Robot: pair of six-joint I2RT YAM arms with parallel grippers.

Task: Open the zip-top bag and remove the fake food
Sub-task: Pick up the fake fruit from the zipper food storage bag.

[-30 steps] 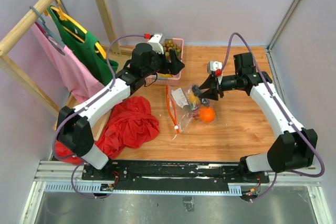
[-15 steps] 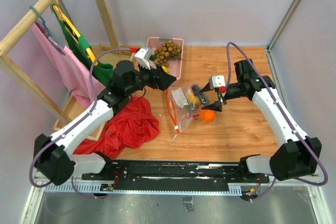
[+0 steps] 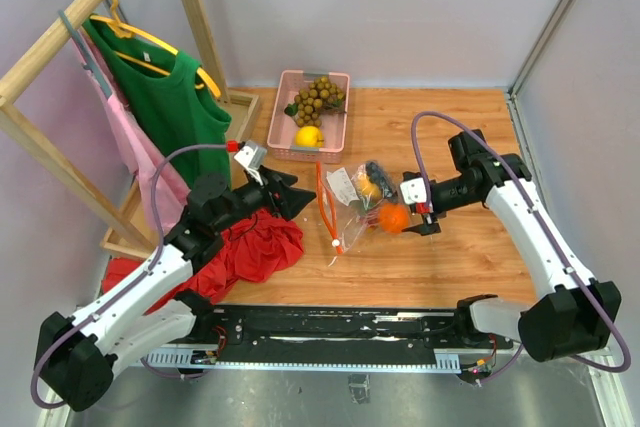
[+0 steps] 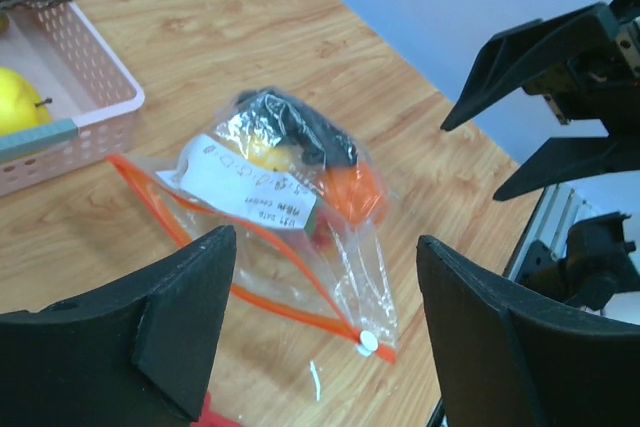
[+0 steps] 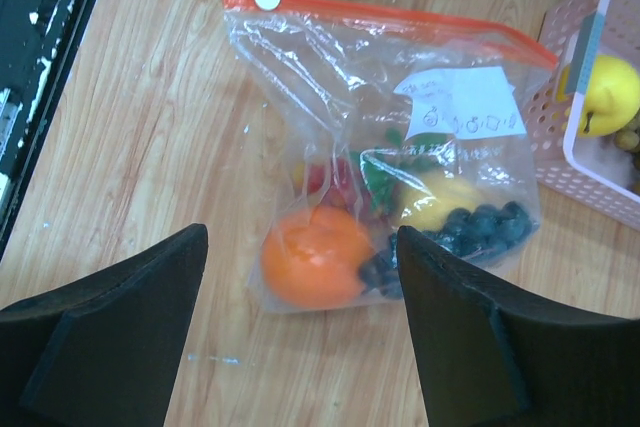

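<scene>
We are finding the zip-top bag lying flat in the middle of the worktop, fake food bunched at its bottom, its orange zip strip facing the red cloth, the pink basket sitting just beyond. Its white label is carrying handwriting too small to read. The right hand beside the bag and the left hand over the cloth are both gaping wide, gripping nothing.
</scene>
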